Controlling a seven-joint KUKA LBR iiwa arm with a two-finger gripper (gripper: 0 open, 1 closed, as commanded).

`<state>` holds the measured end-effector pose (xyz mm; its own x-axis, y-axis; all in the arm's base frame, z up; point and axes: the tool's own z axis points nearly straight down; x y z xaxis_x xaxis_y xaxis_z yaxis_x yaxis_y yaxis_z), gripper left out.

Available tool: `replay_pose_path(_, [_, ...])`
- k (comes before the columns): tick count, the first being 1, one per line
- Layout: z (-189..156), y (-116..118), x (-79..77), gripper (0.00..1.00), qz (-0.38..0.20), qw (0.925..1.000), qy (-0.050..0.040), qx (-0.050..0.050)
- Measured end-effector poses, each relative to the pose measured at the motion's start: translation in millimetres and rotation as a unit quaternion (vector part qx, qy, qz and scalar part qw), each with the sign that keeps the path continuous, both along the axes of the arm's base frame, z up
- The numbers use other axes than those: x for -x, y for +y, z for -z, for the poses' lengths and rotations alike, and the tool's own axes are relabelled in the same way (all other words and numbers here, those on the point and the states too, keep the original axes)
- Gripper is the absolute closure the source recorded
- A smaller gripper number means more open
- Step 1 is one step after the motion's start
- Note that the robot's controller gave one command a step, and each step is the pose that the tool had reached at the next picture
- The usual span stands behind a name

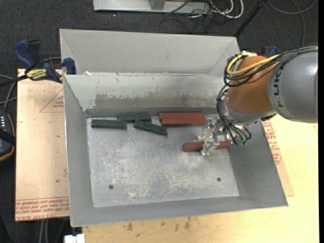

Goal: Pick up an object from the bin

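My gripper [206, 145] is down at the bin floor on the right side, over a small red-brown bar [191, 146] that lies crosswise there. Its fingers stand one on each side of the bar's middle, a little wider than the bar, so it looks open. The bar's right end shows past the gripper. A larger red-brown block [182, 118] lies just behind, against the back wall.
Three dark green bars lie along the back wall to the left: one at the far left [108, 124], one behind [134, 117], one tilted [150, 128]. The arm with its orange cover and cables hangs over the bin's right wall.
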<state>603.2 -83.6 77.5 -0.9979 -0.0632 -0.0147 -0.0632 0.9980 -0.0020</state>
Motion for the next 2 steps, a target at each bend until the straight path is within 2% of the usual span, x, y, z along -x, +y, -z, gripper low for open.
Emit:
replay_pose_path(1, [-172.3, -10.6, -18.1, 1.0, -0.031, 0.9995, 0.0014, 0.001])
replay_pose_path(2, [-169.2, -10.4, -16.9, 1.0, -0.031, 0.9995, 0.0043, 0.0])
